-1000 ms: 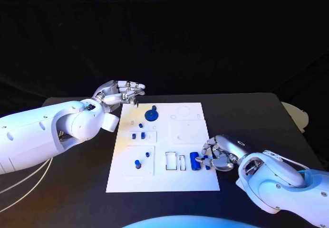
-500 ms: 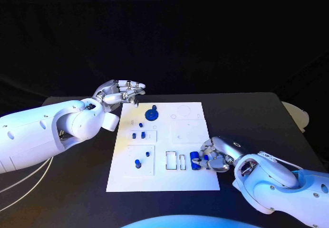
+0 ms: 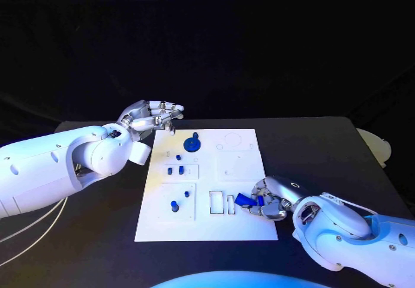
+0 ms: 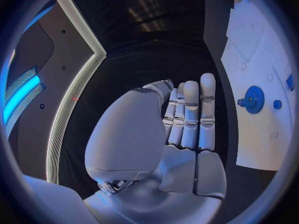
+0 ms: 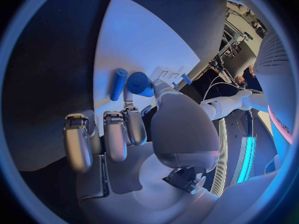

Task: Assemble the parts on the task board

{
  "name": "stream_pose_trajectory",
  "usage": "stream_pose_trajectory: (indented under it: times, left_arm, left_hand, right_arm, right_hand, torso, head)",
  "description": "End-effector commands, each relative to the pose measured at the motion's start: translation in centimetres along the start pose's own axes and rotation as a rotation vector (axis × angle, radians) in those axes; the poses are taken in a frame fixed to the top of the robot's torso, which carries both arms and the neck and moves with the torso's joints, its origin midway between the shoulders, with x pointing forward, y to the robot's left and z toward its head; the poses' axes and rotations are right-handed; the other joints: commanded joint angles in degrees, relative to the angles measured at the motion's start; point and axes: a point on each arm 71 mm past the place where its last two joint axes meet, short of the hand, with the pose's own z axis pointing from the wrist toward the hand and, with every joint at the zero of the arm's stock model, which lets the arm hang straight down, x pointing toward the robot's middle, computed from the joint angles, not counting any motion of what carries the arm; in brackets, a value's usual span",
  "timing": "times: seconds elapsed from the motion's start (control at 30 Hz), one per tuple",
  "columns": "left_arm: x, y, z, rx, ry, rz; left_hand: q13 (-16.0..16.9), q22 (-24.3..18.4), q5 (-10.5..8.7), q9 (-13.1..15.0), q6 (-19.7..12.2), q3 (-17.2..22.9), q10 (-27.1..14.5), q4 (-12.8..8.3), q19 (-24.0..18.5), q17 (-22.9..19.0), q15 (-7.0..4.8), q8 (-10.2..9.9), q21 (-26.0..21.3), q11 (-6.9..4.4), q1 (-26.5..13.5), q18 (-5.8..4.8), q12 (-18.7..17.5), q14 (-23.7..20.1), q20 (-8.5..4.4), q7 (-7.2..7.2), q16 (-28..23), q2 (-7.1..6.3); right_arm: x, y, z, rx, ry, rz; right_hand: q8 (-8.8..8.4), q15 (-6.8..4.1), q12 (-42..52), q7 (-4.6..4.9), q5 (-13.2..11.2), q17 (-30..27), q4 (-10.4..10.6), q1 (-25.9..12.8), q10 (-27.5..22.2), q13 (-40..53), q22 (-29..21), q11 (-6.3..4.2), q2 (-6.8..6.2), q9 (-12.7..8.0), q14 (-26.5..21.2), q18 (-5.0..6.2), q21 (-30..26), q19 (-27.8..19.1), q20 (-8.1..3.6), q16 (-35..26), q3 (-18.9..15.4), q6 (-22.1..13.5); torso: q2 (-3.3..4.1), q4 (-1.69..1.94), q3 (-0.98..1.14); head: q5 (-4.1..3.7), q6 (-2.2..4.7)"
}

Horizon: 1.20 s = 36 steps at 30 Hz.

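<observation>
The white task board (image 3: 246, 231) lies mid-table, and the left wrist view catches its edge (image 4: 258, 144). My right hand (image 3: 275, 201) hovers over the board's near right edge and pinches a blue part (image 3: 244, 199) that is tilted beside two empty slots (image 3: 222, 203). In the right wrist view this blue part (image 5: 141, 83) is at my fingertips, next to a blue cylinder (image 5: 118, 83) lying on the board. My left hand (image 3: 153, 116) hovers off the board's far left corner, holding nothing. A blue gear (image 3: 192, 144) (image 4: 252, 99) sits at the far end.
Several small blue parts (image 3: 176, 171) stand in the board's left column, with another (image 3: 174, 207) nearer me. A pale round object (image 3: 373, 147) sits at the table's right edge. White cables (image 3: 26, 234) hang off the left side.
My right hand has closed in on the blue part, which now is tilted rather than upright. The left arm has not moved.
</observation>
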Motion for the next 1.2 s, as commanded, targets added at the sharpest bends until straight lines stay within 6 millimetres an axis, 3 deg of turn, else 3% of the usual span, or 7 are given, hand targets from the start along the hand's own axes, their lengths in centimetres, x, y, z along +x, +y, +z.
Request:
stream_pose_trajectory:
  times: [0.03, 0.3, 0.5, 0.87, 1.2]
  left_arm:
    - [0.2, -0.1, 0.0, 0.002, 0.02, -0.012]
    - [0.2, -0.1, -0.1, 0.001, 0.02, -0.012]
    - [0.2, -0.1, -0.1, 0.0, 0.02, -0.012]
    - [0.2, -0.1, 0.0, 0.002, 0.02, -0.012]
    - [0.4, -0.1, 0.0, 0.003, 0.025, -0.013]
  left_hand:
    - [0.1, -0.1, 0.01, 0.1, -0.4, 0.3, -0.3, 0.0, 0.4, -0.1, 0.2, -0.1, -0.3, 0.01, -0.7, 0.89, 0.3, -0.3, 0.08, 0.14, -0.1, -0.03]
    - [0.1, -0.1, 0.01, 0.1, -0.4, 0.3, -0.3, 0.0, 0.4, -0.1, 0.2, -0.1, -0.3, 0.01, -0.7, 0.89, 0.3, -0.3, 0.08, 0.14, -0.1, -0.03]
    - [0.1, -0.1, 0.0, 0.1, -0.4, 0.3, -0.3, 0.0, 0.4, -0.1, 0.21, -0.1, -0.3, 0.02, -0.8, 0.88, 0.3, -0.3, 0.1, 0.15, -0.1, -0.03]
    - [0.1, -0.1, 0.01, 0.1, -0.4, 0.3, -0.4, 0.1, 0.4, -0.1, 0.22, -0.1, -0.3, 0.03, -0.9, 0.88, 0.3, -0.3, 0.1, 0.16, 0.0, 0.02]
    - [0.1, -0.1, 0.01, 0.1, -0.4, 0.3, -0.4, 0.1, 0.4, -0.1, 0.22, -0.1, -0.3, 0.03, -0.9, 0.88, 0.3, -0.3, 0.1, 0.16, 0.0, 0.02]
  right_arm:
    - [0.3, -0.1, 0.1, 0.018, 0.021, -0.05]
    - [0.4, 0.3, 0.2, 0.01, 0.003, -0.037]
    - [-0.1, 0.8, -0.2, -0.029, -0.061, 0.017]
    - [-1.5, 2.8, -0.8, -0.108, -0.134, 0.116]
    - [0.0, 4.6, 0.6, -0.127, 0.01, 0.133]
  right_hand:
    - [0.39, -0.45, -0.2, -0.28, -0.2, 10.0, 0.0, 0.3, 0.0, 4.1, 15.1, -0.37, 0.65, 0.0, 5.1, -0.81, 0.2, 6.0, -0.35, 0.3, -0.4, 0.3]
    - [1.44, -0.86, 0.1, -0.85, 2.9, 10.3, -0.1, 4.6, 0.5, 4.7, 15.1, -0.88, 2.41, 0.5, 5.1, -0.81, 0.2, 6.0, -0.67, 0.4, 0.2, 1.4]
    - [2.53, -1.49, 0.9, -1.76, 2.7, 10.6, -0.1, 7.1, 1.5, 5.8, 15.1, -1.66, 3.98, 0.8, 5.2, -0.81, 0.2, 6.0, -1.17, 0.5, 1.8, 2.9]
    - [3.25, -2.07, 1.5, -2.44, 4.4, 10.8, 0.0, 7.6, 2.2, 6.6, 15.1, -2.32, 4.9, 1.0, 5.2, -0.81, 0.2, 6.0, -1.72, 0.6, 3.1, 4.0]
    - [3.64, -2.37, 1.9, -2.76, 5.0, 10.8, 0.1, 6.8, 2.7, 7.1, 15.1, -2.62, 5.27, 1.1, 5.2, -0.81, 0.2, 6.0, -2.04, 0.6, 3.8, 4.7]
  torso:
    - [0.05, 0.07, -0.03]
    - [0.02, -0.02, -0.03]
    - [-0.02, -0.12, 0.04]
    - [0.0, -0.02, 0.0]
    - [0.11, -0.02, -0.02]
  head:
    - [0.05, -0.03]
    - [0.18, -0.12]
    - [0.32, -0.02]
    - [0.31, 0.11]
    - [0.74, -0.07]
